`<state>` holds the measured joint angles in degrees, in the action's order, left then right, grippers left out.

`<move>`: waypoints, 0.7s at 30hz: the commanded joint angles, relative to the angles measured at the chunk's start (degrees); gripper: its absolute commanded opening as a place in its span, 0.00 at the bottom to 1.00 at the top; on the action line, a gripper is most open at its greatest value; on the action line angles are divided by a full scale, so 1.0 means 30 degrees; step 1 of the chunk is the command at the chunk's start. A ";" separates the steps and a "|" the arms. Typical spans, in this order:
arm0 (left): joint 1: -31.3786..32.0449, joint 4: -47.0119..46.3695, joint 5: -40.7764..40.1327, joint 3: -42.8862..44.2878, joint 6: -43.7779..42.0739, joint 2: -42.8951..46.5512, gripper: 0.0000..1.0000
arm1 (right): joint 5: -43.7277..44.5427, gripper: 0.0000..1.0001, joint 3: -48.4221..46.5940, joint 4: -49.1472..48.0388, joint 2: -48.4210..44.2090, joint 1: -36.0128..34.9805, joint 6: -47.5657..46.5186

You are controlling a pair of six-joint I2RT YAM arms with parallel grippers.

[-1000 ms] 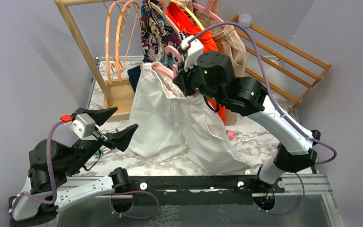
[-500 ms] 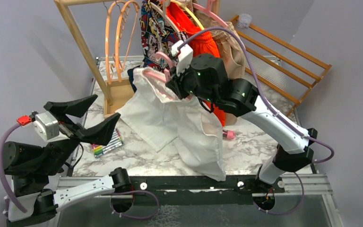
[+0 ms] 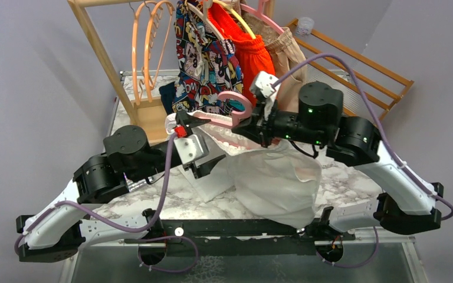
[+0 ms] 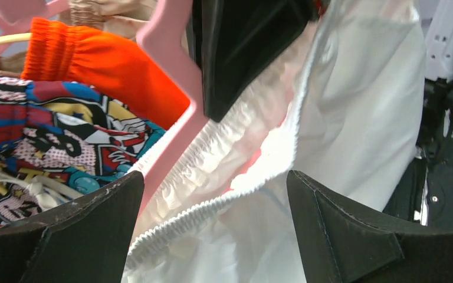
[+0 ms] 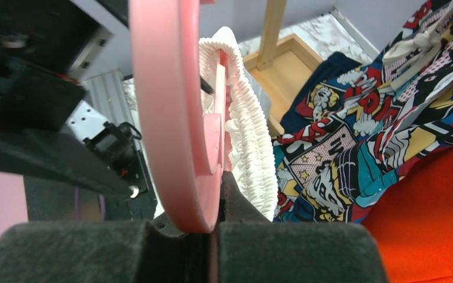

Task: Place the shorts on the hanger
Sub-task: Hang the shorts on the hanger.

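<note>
Gripping: right hand [image 5: 212, 236] clenched on thin light-pink plastic hanger [image 5: 171, 118] | left hand [image 4: 212, 194]: released, jaws wide astride waistband [image 4: 189, 215], 9 o'clock of right hand | plain white fabric shorts [image 3: 277, 177]: draped at hanger's 6 o'clock

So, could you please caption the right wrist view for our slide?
Right gripper shut on the pink hanger, with the white shorts bunched against it.

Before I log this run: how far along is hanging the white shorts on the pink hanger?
So far: the shorts have their waistband gathered along the hanger, part of which seems inside it. In hand: the right fingers are shut on the hanger; the left fingers, open, straddle the waistband. Left: settling the waistband properly and letting go.
</note>
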<state>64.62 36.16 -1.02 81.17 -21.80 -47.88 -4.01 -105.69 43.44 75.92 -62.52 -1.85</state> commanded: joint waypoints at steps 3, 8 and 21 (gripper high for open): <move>0.0043 0.0551 0.1818 0.1220 -0.1026 -0.0745 0.92 | -0.2281 0.01 0.0996 0.0332 -0.1429 -0.0003 -0.1170; 0.0018 0.0573 0.2353 0.2042 -0.1086 -0.1408 0.91 | -0.2351 0.01 0.2001 0.0107 -0.1933 -0.0014 -0.1415; 0.0035 0.1648 0.1853 0.1863 -0.2010 -0.2135 0.85 | -0.3997 0.01 0.2310 -0.0457 -0.2206 -0.0003 -0.1073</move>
<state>64.62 39.62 4.05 86.48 -26.11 -53.49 -12.91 -98.10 44.64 70.74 -62.30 -5.08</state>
